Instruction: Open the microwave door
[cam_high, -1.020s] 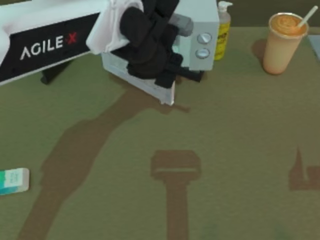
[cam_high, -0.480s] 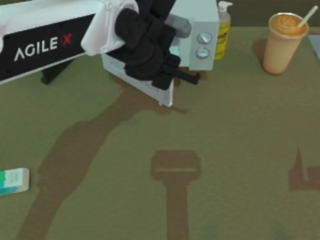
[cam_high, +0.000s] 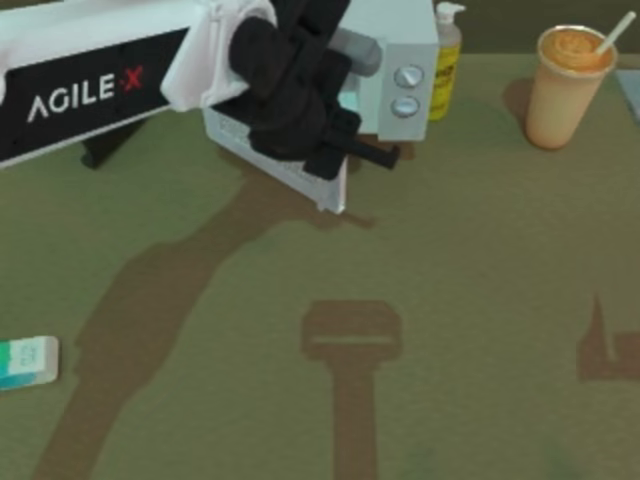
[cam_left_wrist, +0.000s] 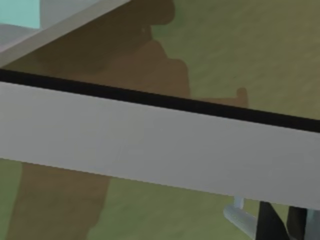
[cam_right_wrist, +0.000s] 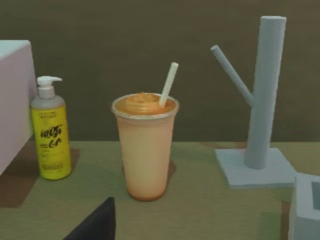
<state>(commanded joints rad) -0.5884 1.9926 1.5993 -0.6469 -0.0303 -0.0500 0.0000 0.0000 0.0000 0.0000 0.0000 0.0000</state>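
Top view: the left gripper (cam_high: 345, 150) sits against the door (cam_high: 300, 180), which stands swung partly out from the microwave (cam_high: 400, 50) at the table's (cam_high: 450, 300) far edge, left of centre; whether its fingers are apart or clamped cannot be told. Left wrist view: the door's edge (cam_left_wrist: 160, 140) crosses the middle of the frame. A yellow bottle (cam_high: 445, 60) stands just right of the microwave, a cup (cam_high: 565, 85) farther right. The right arm is out of sight.

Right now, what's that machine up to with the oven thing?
The left arm's end effector is at the front of the microwave, working on its door. The door is swung partly open, its free edge out over the table. The right arm is parked off to the right, out of the top view, facing an orange drink.
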